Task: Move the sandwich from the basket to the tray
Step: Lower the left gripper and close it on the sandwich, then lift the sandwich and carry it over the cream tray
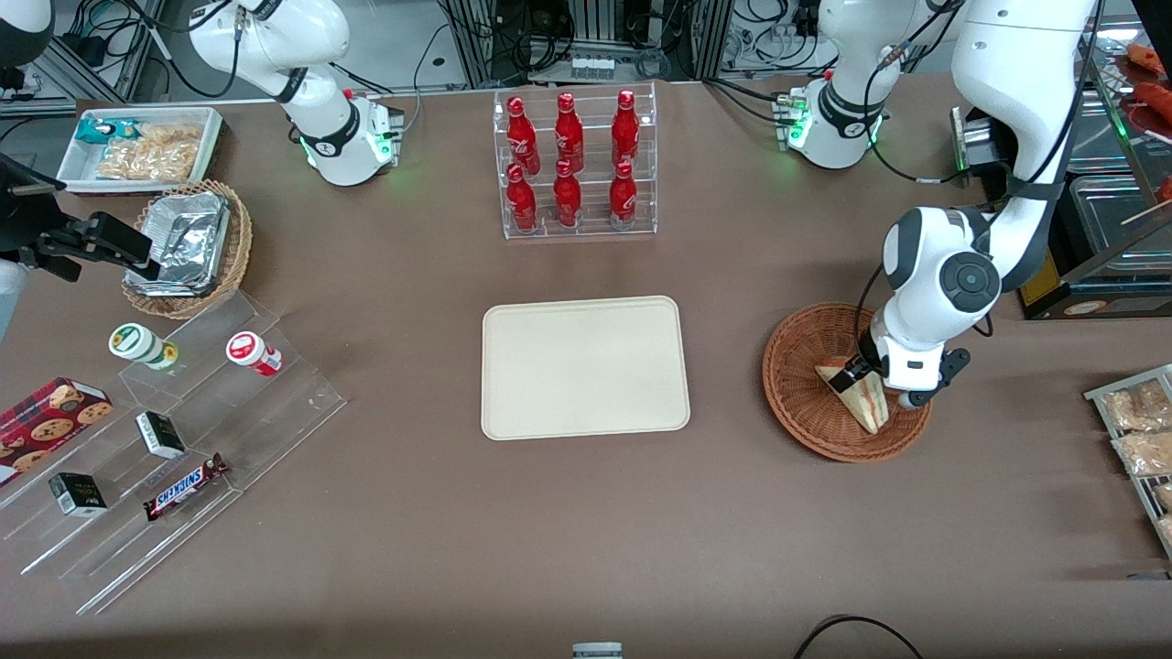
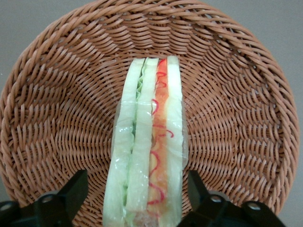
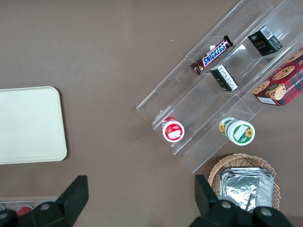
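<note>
The sandwich, a plastic-wrapped wedge showing green and red filling, lies in the reddish-brown wicker basket toward the working arm's end of the table. My left gripper is lowered into the basket and open. Its two black fingers straddle the wedge's wide end with a small gap on each side. The cream tray lies bare at the table's middle, beside the basket toward the parked arm's end.
A clear rack of red bottles stands farther from the front camera than the tray. A stepped acrylic shelf with snacks, a tan basket with foil and a white snack bin sit toward the parked arm's end. Metal trays edge the working arm's end.
</note>
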Controlling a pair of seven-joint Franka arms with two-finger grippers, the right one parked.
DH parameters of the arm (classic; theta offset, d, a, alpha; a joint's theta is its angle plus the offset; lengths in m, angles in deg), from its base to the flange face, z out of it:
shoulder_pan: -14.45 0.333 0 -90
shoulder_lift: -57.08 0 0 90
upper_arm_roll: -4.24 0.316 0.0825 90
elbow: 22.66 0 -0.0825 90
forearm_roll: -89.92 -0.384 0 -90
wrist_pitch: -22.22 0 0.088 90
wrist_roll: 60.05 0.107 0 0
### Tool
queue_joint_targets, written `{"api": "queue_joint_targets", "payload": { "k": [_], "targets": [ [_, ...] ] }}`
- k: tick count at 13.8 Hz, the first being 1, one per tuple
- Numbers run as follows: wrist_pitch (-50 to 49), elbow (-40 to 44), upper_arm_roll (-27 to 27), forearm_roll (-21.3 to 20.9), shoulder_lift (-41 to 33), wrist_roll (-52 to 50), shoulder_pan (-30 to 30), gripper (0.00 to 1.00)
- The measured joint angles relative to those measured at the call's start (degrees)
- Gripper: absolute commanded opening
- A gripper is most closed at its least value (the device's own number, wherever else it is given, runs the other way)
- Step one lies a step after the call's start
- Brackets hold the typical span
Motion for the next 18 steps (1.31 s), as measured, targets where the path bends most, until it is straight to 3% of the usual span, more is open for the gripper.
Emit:
{"api": "queue_joint_targets", "payload": {
  "k": [5,10,18],
  "targets": [
    [-0.4,1.9,0.0,0.0,0.1,-0.1,0.0,0.09],
    [-9.8,8.3,-0.6,-0.1,-0.3,0.2,-2.0,0.09],
    [-15.1,12.3,-1.1,-0.2,0.8,5.4,-16.6,0.08]
  ]
}}
